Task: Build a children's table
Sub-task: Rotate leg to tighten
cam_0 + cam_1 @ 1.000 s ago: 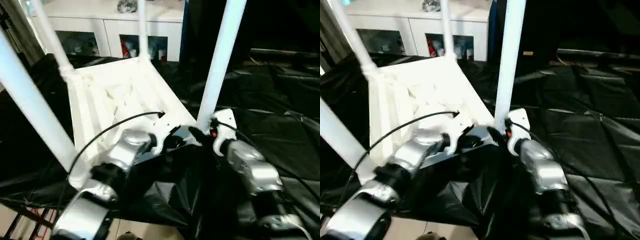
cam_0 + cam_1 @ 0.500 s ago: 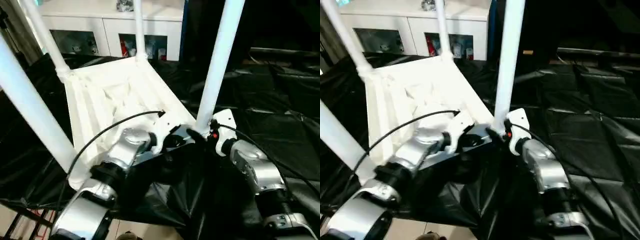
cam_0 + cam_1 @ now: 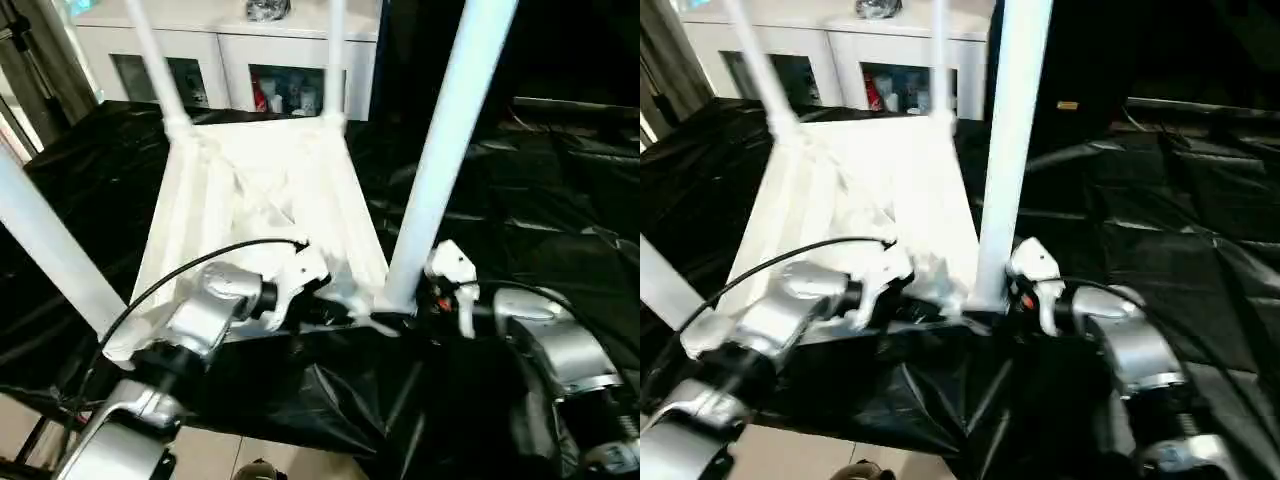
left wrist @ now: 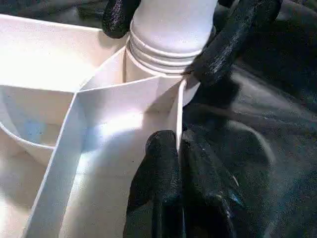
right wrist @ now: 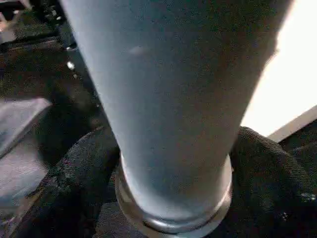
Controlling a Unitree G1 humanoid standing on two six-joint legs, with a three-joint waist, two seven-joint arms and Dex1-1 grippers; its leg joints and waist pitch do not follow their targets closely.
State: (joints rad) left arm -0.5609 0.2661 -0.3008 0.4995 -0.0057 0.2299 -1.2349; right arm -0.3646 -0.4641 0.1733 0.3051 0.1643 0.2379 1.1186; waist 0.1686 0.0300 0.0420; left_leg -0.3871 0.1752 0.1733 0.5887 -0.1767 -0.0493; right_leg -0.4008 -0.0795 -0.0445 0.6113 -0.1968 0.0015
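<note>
The children's table lies upside down on the black drape, its ribbed white tabletop (image 3: pixel 250 190) facing up with four white legs standing in the corner sockets. My left gripper (image 3: pixel 335 305) is shut on the thin rim wall (image 4: pixel 178 104) beside the near right socket. My right gripper (image 3: pixel 415 300) is open. Its black fingers (image 4: pixel 233 39) stand on either side of the near right leg (image 3: pixel 445 150) at its threaded base, close against it. From the right wrist, the leg base (image 5: pixel 173 198) sits between the two fingers (image 5: pixel 74 178).
The near left leg (image 3: pixel 50 250) rises beside my left forearm; two more legs (image 3: pixel 155 60) stand at the far corners. A white cabinet (image 3: pixel 230 50) runs behind. The black drape (image 3: pixel 560 200) spreads right. The work table's front edge (image 3: pixel 300 420) is just below the grippers.
The right gripper's fingers have spread a little around the leg base. The left gripper keeps its pinch on the rim. The table has shifted and turned a little.
</note>
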